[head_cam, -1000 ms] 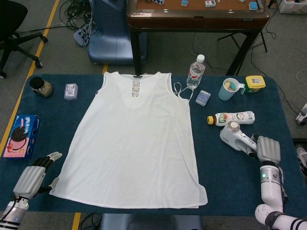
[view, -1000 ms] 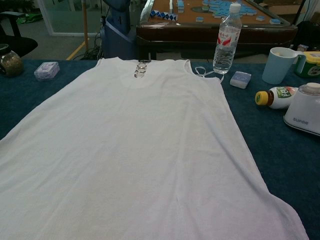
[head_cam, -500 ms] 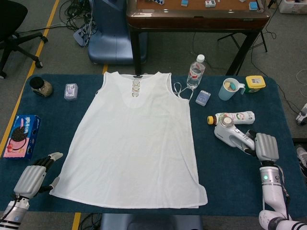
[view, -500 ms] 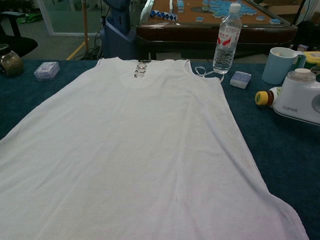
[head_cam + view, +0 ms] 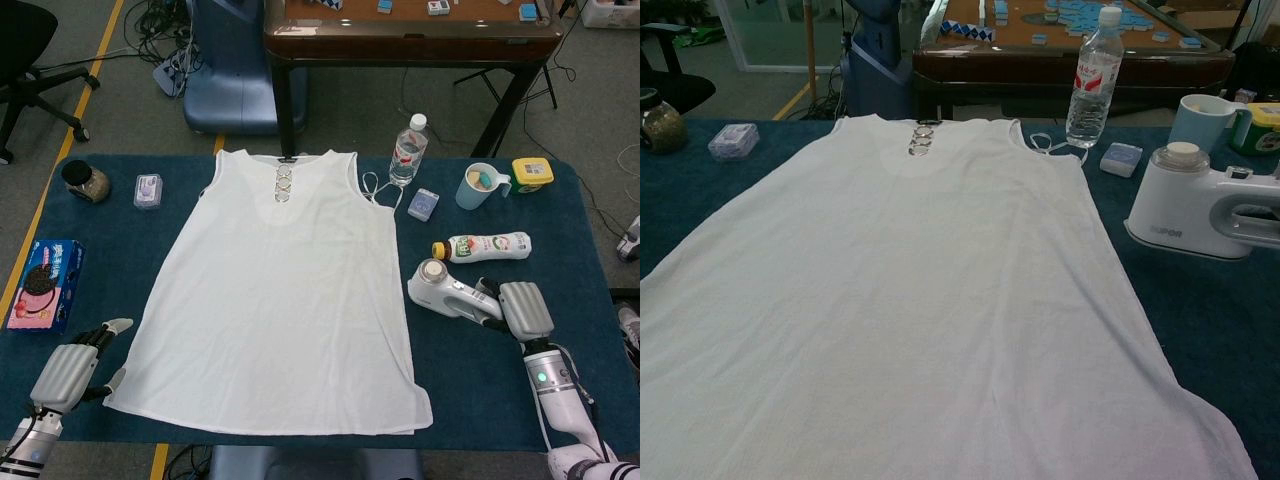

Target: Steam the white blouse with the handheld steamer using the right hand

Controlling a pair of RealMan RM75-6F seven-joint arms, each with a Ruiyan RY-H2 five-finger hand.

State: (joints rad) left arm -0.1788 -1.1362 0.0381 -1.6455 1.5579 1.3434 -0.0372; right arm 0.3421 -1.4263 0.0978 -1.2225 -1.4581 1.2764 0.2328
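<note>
The white blouse (image 5: pixel 285 290) (image 5: pixel 900 310) lies flat across the blue table, neckline at the far side. My right hand (image 5: pixel 522 310) grips the handle of the white handheld steamer (image 5: pixel 445 291) (image 5: pixel 1200 208), whose head hovers just off the blouse's right edge. In the chest view only the steamer shows, not the right hand. My left hand (image 5: pixel 72 368) rests at the near left corner, just off the blouse's hem corner, fingers apart and holding nothing.
Right of the blouse stand a water bottle (image 5: pixel 408 150), a small blue box (image 5: pixel 423 204), a blue mug (image 5: pixel 481 185), a yellow-lidded tub (image 5: pixel 532 174) and a lying drink bottle (image 5: pixel 484 246). On the left are a jar (image 5: pixel 85 181), a small case (image 5: pixel 148 190) and a cookie box (image 5: pixel 45 284).
My right hand has carried the steamer leftward, from the table's right side to just beside the blouse's right edge. The left hand has stayed put.
</note>
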